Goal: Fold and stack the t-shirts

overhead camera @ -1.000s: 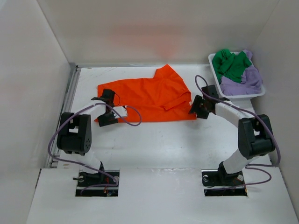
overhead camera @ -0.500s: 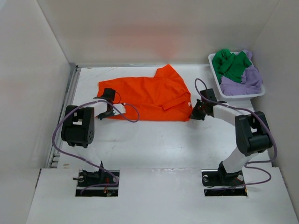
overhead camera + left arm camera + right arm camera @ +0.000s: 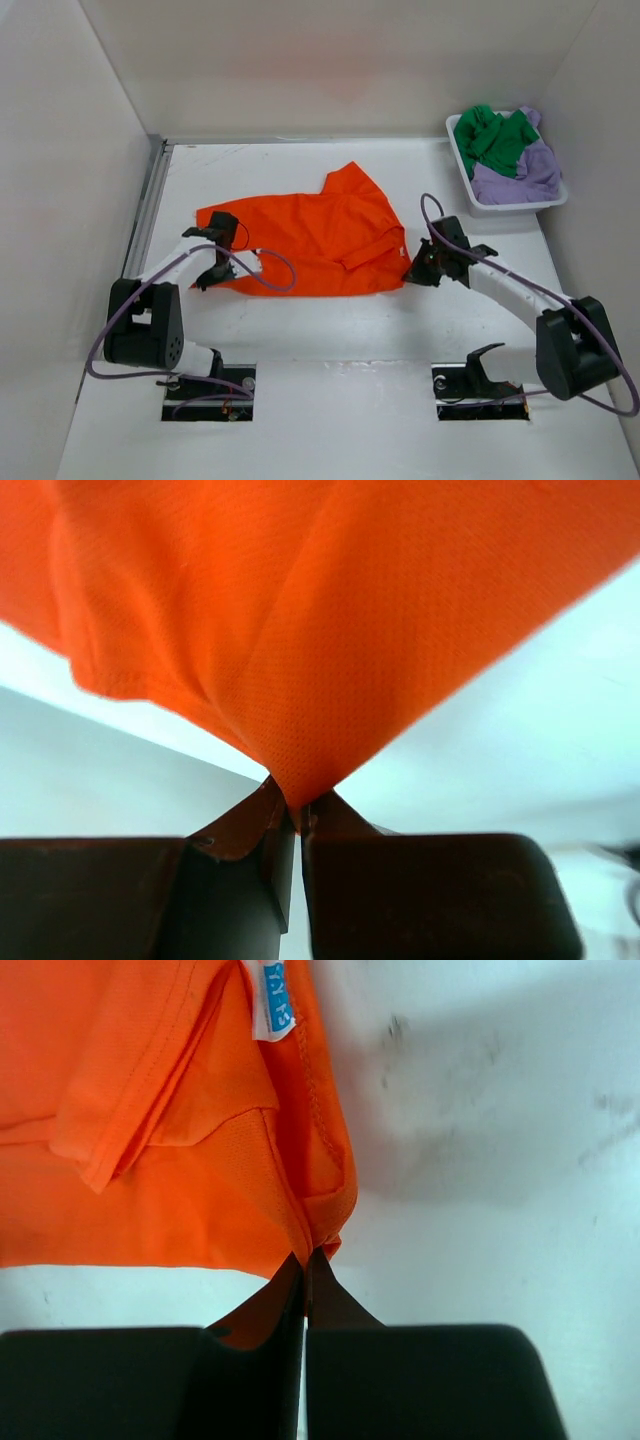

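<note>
An orange t-shirt point(image 3: 320, 235) lies spread on the white table, partly folded at its right side. My left gripper point(image 3: 213, 275) is shut on the shirt's near left corner; in the left wrist view the cloth point(image 3: 300, 630) rises taut from the pinched tips point(image 3: 297, 815). My right gripper point(image 3: 412, 272) is shut on the near right corner, where bunched orange fabric point(image 3: 200, 1180) with a white label point(image 3: 272, 1005) meets the tips point(image 3: 305, 1260). A green t-shirt point(image 3: 495, 138) and a lavender t-shirt point(image 3: 520, 172) lie crumpled in the white basket point(image 3: 462, 165).
The basket stands at the back right against the right wall. White walls close in the table on the left, back and right. A metal rail point(image 3: 148, 210) runs along the table's left edge. Bare table point(image 3: 340, 325) lies between the shirt and the arm bases.
Both grippers closed on the shirt's near corners and drew back toward the bases, pulling the orange shirt's near edge nearer. The basket shirts have not moved.
</note>
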Action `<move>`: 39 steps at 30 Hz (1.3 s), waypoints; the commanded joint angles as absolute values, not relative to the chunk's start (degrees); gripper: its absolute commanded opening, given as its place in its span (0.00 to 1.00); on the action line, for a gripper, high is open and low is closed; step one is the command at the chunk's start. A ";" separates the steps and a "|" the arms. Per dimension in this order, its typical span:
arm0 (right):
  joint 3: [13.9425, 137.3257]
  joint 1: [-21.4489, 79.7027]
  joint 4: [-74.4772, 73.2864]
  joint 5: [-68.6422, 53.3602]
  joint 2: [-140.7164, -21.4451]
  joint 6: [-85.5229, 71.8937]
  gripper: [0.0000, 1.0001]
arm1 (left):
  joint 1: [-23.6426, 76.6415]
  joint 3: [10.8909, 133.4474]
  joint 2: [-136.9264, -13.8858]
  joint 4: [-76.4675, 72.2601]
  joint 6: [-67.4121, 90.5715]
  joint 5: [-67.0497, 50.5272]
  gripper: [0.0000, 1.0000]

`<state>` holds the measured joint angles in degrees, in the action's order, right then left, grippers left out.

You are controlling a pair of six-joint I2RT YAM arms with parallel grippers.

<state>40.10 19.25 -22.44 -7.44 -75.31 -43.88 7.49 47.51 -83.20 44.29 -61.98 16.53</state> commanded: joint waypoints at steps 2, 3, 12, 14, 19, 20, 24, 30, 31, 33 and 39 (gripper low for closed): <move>36.92 22.71 -28.55 -6.77 -70.06 -49.56 0.01 | 9.70 43.86 -79.46 54.57 -57.05 15.56 0.03; 36.13 23.41 -29.70 -6.68 -68.92 -50.44 0.01 | 10.15 43.25 -78.50 55.89 -56.43 15.56 0.03; 32.87 22.55 -41.47 -4.48 -56.70 -50.55 0.21 | 11.65 41.22 -74.97 64.25 -52.38 15.82 0.29; 34.88 20.09 -43.58 -4.74 -54.68 -48.09 0.30 | 9.38 44.10 -74.71 64.34 -53.17 15.65 0.40; 51.03 17.62 -44.74 -4.83 -60.09 -40.97 0.39 | -3.80 65.51 -77.24 59.61 -55.46 6.36 0.60; 55.07 17.88 -44.30 -4.66 -63.25 -39.39 0.40 | -6.35 70.18 -78.56 57.76 -53.98 2.85 0.63; 70.87 18.06 -39.74 -4.22 -80.53 -30.96 0.43 | -13.13 81.10 -87.51 51.60 -43.54 -7.54 0.67; 100.66 18.32 -36.65 -4.31 -109.64 -24.44 0.45 | -14.46 91.57 -105.71 51.07 -26.92 -10.63 0.58; 106.20 18.32 -36.82 -4.39 -114.39 -23.91 0.46 | -14.81 92.97 -107.65 49.93 -24.28 -10.98 0.57; 116.49 18.15 -36.91 -4.05 -123.09 -23.29 0.48 | -15.34 95.09 -110.29 47.21 -20.06 -10.90 0.57; 138.32 18.32 -36.39 -3.08 -142.27 -23.64 0.57 | -16.13 97.65 -114.43 43.42 -14.07 -8.88 0.58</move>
